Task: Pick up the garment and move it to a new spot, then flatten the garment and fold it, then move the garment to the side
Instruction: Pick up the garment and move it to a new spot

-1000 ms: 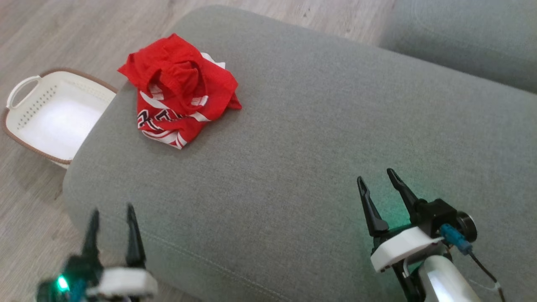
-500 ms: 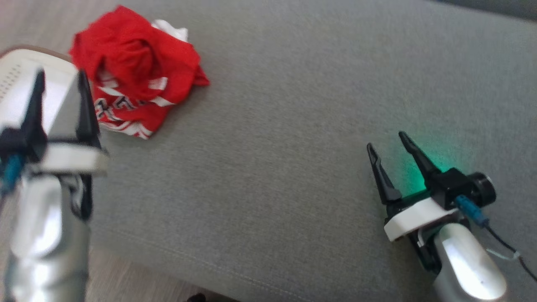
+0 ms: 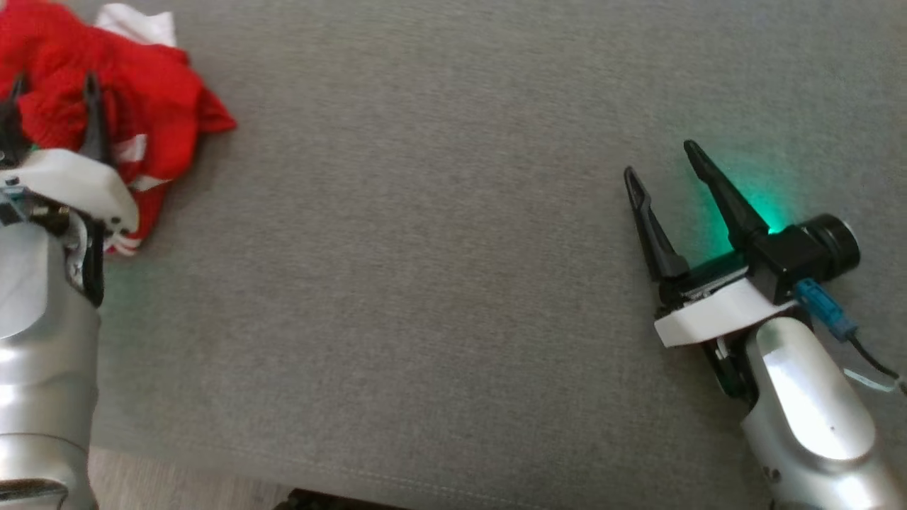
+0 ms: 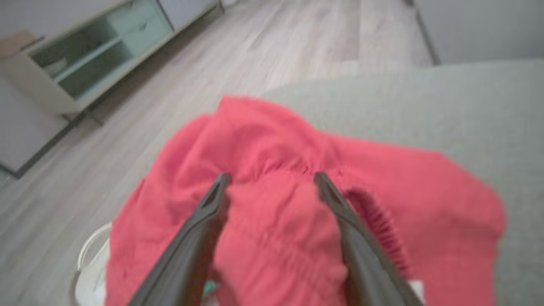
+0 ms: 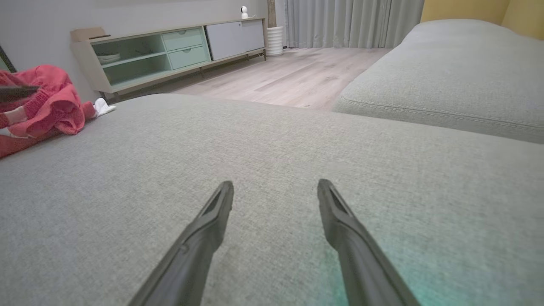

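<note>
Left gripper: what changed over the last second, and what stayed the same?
The left gripper reached forward from the near edge of the cushion to the red garment, jaws open over its crumpled top; nothing gripped. The head camera moved too, so the garment's shift is only apparent. The right gripper stayed open above the cushion; garment still crumpled.

The garment [image 3: 163, 106] is soft red cloth, ribbed along one edge. The cushion [image 3: 425, 283] under it is grey woven fabric, matt and slightly coarse. Beyond the cushion the floor [image 5: 289, 80] is pale wood-grain plank. The right tool [image 3: 657, 157] has matt black fingers [image 3: 723, 195] and a glossy silver forearm [image 3: 808, 404].
</note>
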